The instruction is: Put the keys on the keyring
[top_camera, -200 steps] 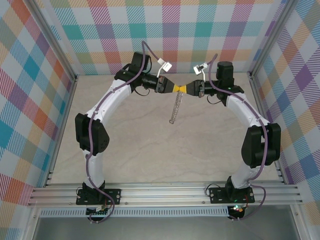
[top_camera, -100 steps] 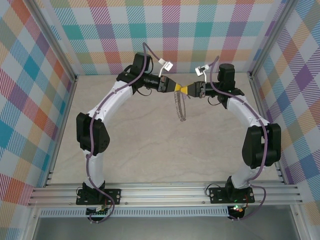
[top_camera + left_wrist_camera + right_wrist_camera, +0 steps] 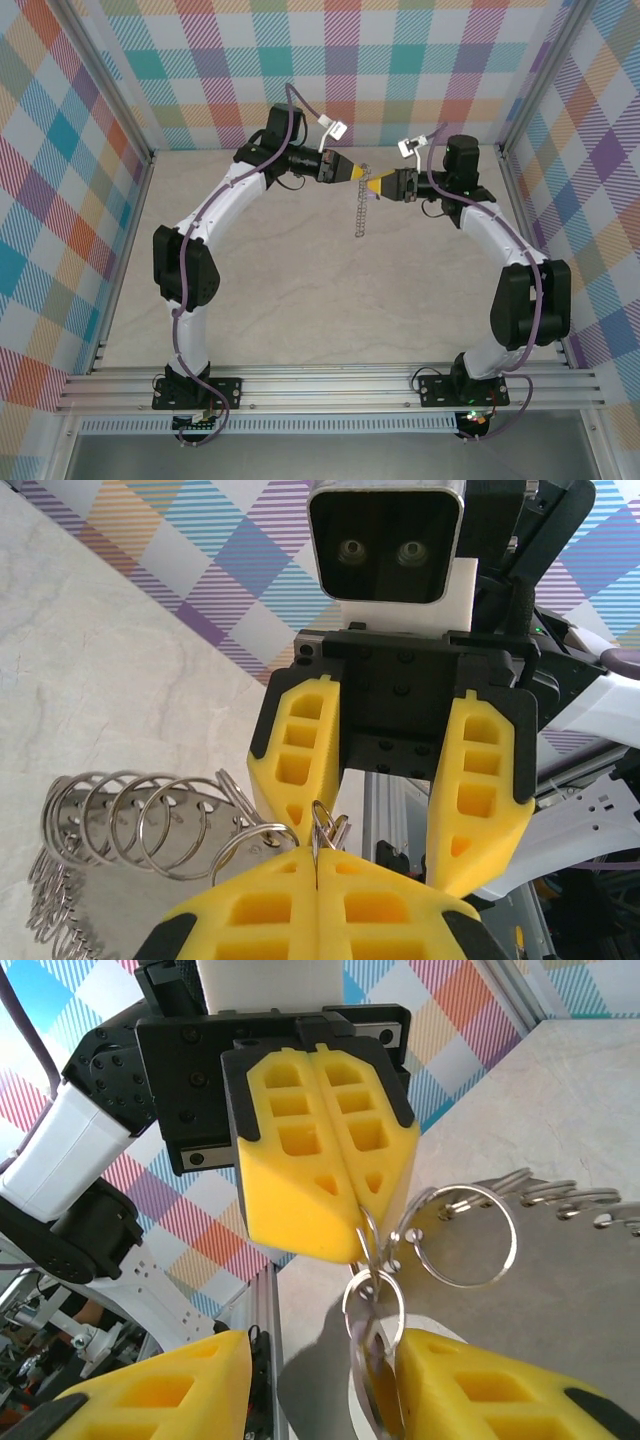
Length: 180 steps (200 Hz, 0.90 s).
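My left gripper is shut on one ring of the keyring, a silvery chain of linked rings hanging down over the table. In the left wrist view its pads pinch that ring and the chain curls off to the left. My right gripper faces it tip to tip and stands open. Below the left gripper's tips hangs a small ring. From it dangles the key with its pale lilac head, resting against my right finger.
Both arms meet high over the back middle of the pale marble table. Checkered walls enclose the table on three sides, with an aluminium rail along the near edge.
My right gripper has opened and drawn back a little to the right. The chain swung and now hangs straight down. The left gripper stays shut.
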Each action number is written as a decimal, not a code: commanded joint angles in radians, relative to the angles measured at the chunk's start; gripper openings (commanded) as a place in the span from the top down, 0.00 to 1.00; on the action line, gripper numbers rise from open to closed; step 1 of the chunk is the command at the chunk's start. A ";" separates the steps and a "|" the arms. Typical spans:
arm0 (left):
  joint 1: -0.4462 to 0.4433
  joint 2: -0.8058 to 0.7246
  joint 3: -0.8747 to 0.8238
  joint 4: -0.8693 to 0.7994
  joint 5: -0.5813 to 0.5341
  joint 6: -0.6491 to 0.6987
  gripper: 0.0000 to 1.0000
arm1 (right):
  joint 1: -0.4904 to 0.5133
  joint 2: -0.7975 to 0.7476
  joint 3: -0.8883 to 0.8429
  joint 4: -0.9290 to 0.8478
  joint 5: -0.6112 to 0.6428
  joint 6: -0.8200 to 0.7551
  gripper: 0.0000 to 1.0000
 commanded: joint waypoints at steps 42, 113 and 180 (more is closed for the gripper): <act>-0.010 -0.051 0.004 0.036 0.030 -0.007 1.00 | -0.010 -0.011 -0.025 0.066 -0.031 0.020 0.64; -0.011 -0.045 0.002 0.085 0.022 -0.047 1.00 | -0.006 0.009 -0.050 0.126 -0.046 0.065 0.71; -0.021 -0.048 -0.007 0.118 0.023 -0.070 1.00 | 0.005 0.020 -0.071 0.169 -0.015 0.092 0.62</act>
